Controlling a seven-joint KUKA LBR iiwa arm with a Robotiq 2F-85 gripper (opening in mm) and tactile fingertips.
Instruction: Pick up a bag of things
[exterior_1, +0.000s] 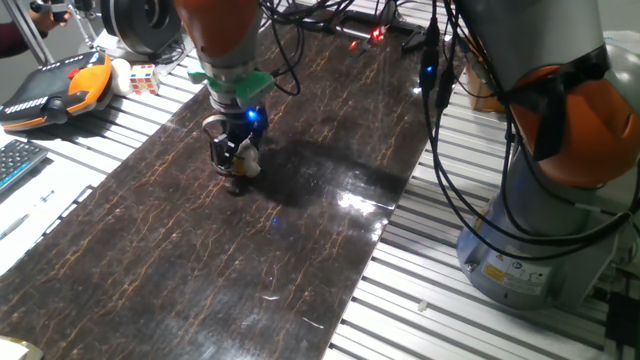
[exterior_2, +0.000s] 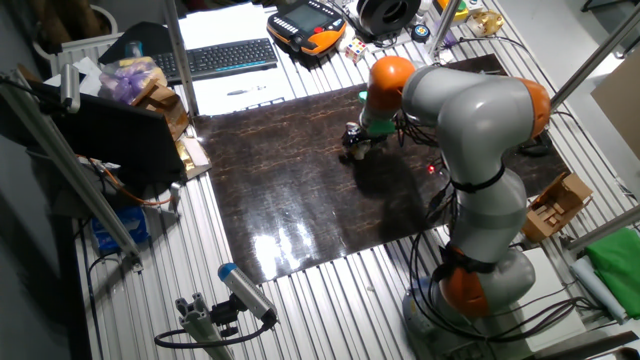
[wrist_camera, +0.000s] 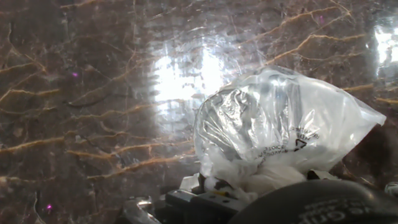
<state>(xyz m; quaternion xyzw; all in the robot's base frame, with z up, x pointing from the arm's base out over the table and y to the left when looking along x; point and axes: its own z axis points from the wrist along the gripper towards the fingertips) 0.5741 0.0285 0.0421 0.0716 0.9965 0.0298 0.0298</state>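
Bag of things (wrist_camera: 280, 130) at open gripper (exterior_1: 234, 168), fingertips hidden

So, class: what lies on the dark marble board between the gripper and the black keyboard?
In the other fixed view, only bare marble board lies between the gripper and keyboard.

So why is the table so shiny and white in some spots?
Hand view: lamp glare on the glossy dark slab, bright behind the clear bag. One fixed view: a white reflection patch right of the pincer. The other fixed view: glare streaks at the slab's near edge.
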